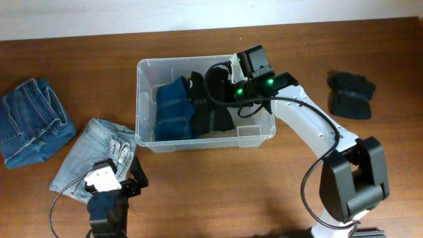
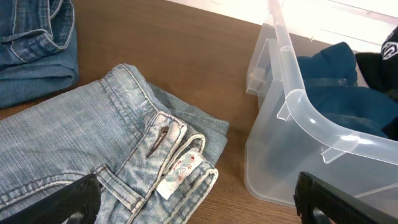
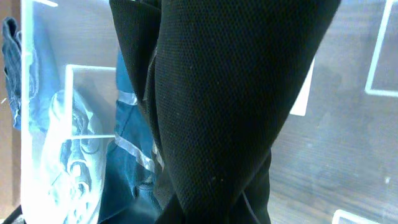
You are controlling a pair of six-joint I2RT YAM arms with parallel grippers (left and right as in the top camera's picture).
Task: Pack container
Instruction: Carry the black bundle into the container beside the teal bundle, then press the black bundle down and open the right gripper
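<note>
Packing is under way, and the step in hand is laying a black mesh-knit garment (image 1: 215, 112) into the clear rectangular plastic container (image 1: 254, 132). The container stands on the brown wooden desk (image 1: 218, 192). A folded dark blue garment (image 1: 173, 109) fills the container's left half, and the black one lies just beside it in the middle.

The right arm (image 1: 310, 125) reaches from outside the container's right end and bends over the rim, with its wrist above the container's middle. The right fingers are buried in black fabric, which also fills the right wrist view, so I judge them clamped together on that garment.

The next move calls for lowering the cloth until it rests flat beside the blue one. The fingers should then part and lift clear without dragging the fabric back over the rim.

The left arm (image 1: 109, 195) sits low, outside the container's front left corner. The left fingers (image 2: 78, 199) are spread wide apart and hold nothing. They hover over pale blue folded denim jeans (image 2: 93, 149) lying just beside the container's left wall, which look like the likely next item.

Darker blue folded jeans (image 1: 33, 129) lie farther left of the container. Another crumpled black garment (image 1: 350, 96) waits well to its right.
</note>
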